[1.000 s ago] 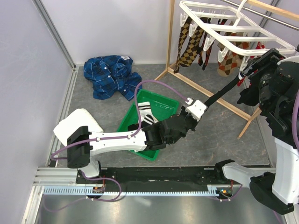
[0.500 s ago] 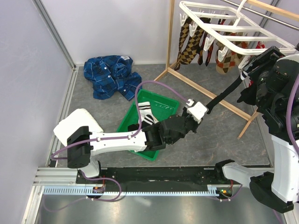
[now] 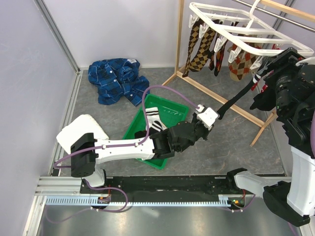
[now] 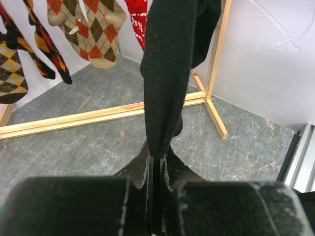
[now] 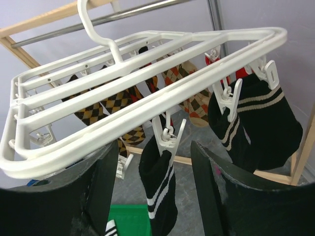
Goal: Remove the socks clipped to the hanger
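The white grid hanger (image 3: 231,32) hangs at the top right with several socks clipped under it: brown argyle (image 3: 197,46) and tan argyle (image 3: 241,61). My left gripper (image 3: 216,114) is shut on a white-striped black sock (image 3: 236,101) that stretches taut up to the hanger. In the left wrist view the sock (image 4: 167,73) runs into my shut jaws (image 4: 157,162). My right gripper (image 3: 269,69) is open just under the hanger (image 5: 147,59). Its jaws (image 5: 153,147) stand either side of a white clip (image 5: 169,140) holding a black sock with white stripes (image 5: 160,191).
A green tray (image 3: 170,110) on the floor holds a white sock with black stripes (image 3: 152,118). A blue plaid shirt (image 3: 115,78) lies at the back left. The wooden stand's base rail (image 3: 216,96) crosses under the hanger. A red sock (image 4: 138,12) hangs nearby.
My right arm has risen a little beside the hanger, and the hanging socks have swung slightly. My left gripper still holds the black sock taut.
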### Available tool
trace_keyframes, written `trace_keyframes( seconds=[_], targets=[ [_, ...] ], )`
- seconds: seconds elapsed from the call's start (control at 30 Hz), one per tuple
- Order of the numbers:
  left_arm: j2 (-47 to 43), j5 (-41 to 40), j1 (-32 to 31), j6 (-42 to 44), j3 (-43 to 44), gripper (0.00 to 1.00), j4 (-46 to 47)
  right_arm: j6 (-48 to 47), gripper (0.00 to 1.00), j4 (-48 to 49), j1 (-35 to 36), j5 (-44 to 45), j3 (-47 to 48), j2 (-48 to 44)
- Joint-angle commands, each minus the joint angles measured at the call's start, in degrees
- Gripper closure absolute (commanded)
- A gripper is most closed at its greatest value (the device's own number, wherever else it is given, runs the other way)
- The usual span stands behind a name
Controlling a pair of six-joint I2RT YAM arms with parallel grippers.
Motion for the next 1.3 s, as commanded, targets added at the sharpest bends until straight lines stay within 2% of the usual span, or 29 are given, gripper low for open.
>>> trace_keyframes(
  seconds=[0.0,0.37,0.77,1.27],
  targets=[
    [-0.39,-1.79,-0.26,2.14,0.62,0.98,2.27,-3.19,0.32,-2.26,0.14,0.08,5.38,0.74],
    [0.05,-2.5,-0.17,1.43,1.59,0.98,0.94,-4.59,0.32,-3.68,0.23,1.22,6.45,1.18],
    [-1.09,-1.44,-0.18,0.55,0.62,0.98,1.47,-4.42,0.4,-3.68,0.14,2.46,-0.32,-1.19],
    [-1.8,0.93,-0.18,-0.33,-0.87,0.98,3.49,-5.12,0.4,6.42,0.05,2.81,-8.14,-0.75]
  ],
)
